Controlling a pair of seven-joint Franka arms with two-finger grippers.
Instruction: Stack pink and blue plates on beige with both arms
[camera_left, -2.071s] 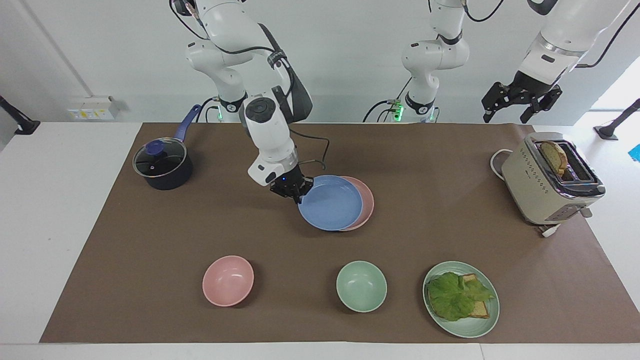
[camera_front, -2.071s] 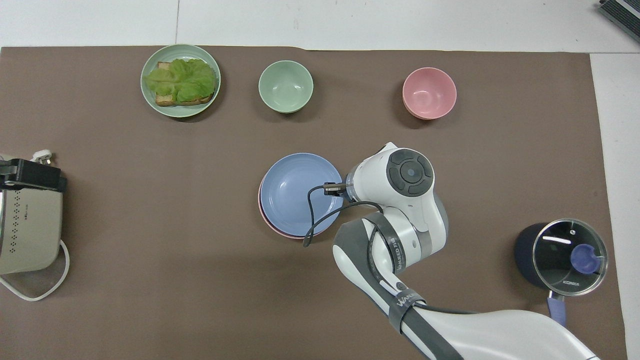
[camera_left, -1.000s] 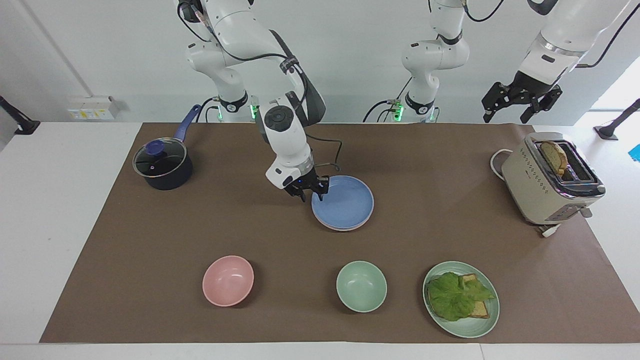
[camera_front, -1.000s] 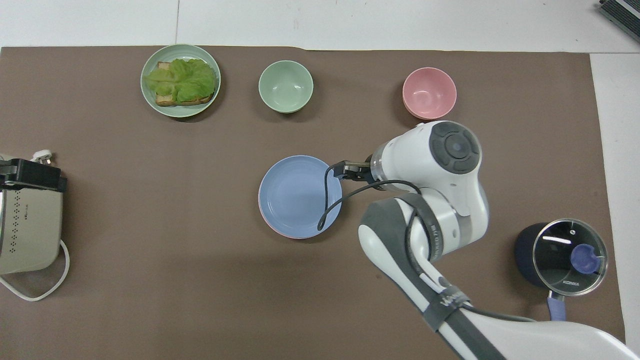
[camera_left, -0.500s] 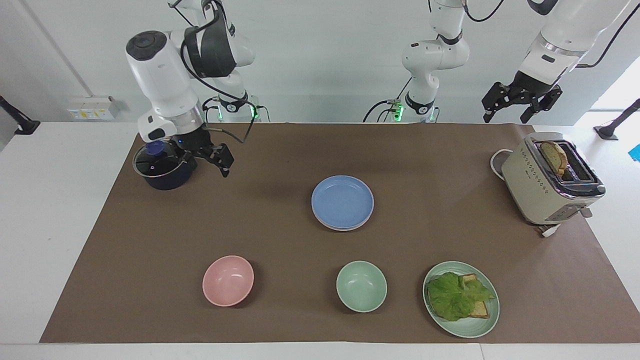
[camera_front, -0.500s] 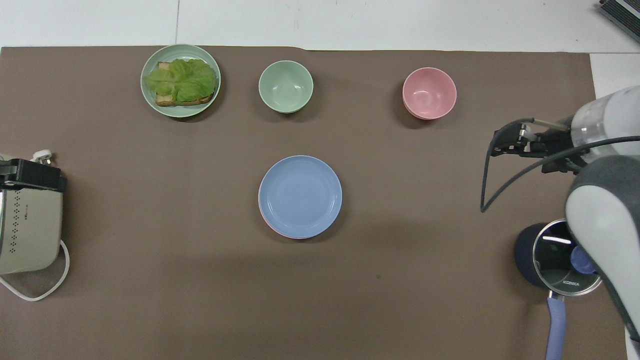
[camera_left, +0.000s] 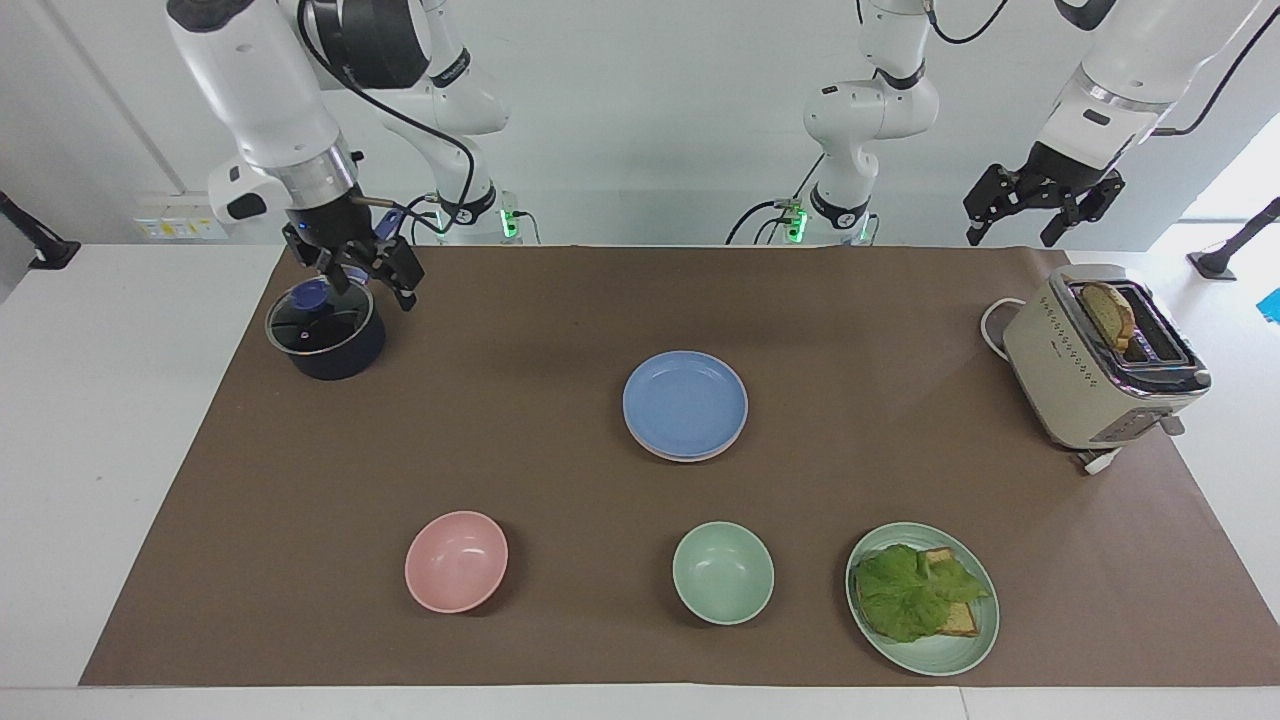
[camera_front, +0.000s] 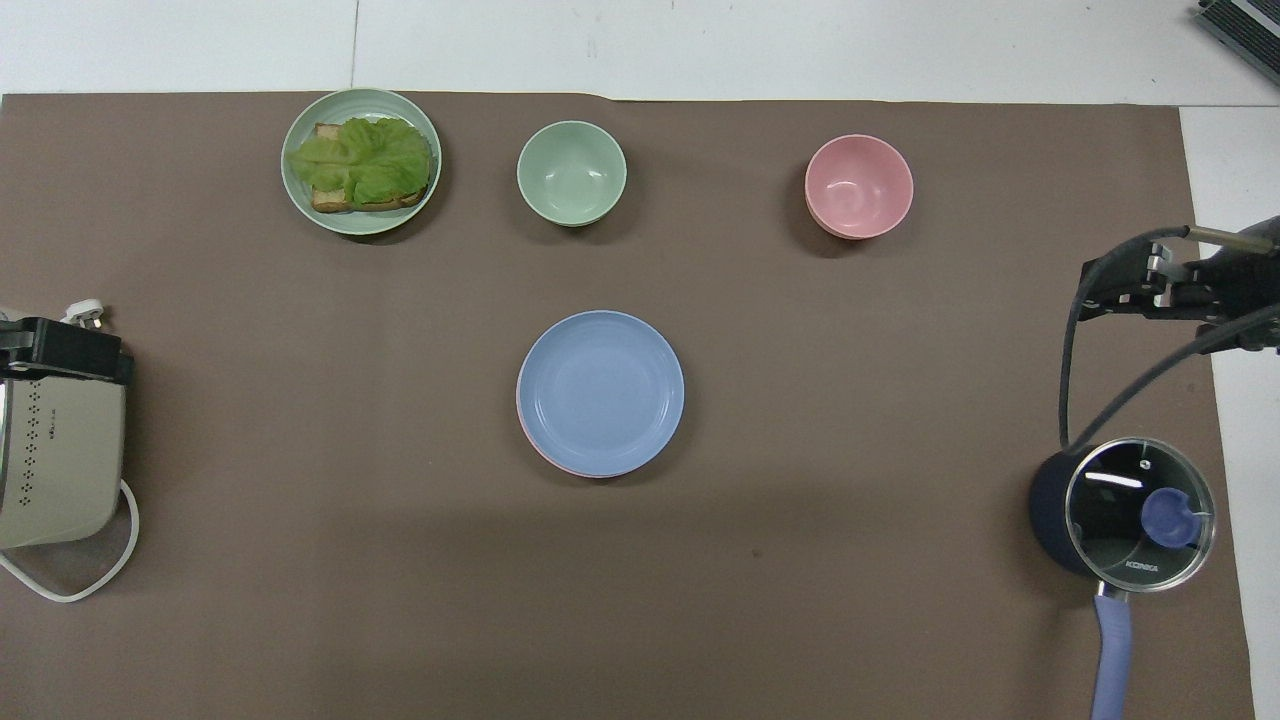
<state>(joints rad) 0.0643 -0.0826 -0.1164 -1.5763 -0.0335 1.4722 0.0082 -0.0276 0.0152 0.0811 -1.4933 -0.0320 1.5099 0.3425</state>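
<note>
Stacking looks done: round matte blue plate tops the pink plate; beige unseen. Right gripper, open, hangs at ten o'clock; left gripper, open, waits at two.

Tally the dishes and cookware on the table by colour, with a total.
Blue: 2, plate, pot
Pink: 2, bowl, plate edge under the blue plate
Green: 2, bowl, plate
Total: 6
</note>
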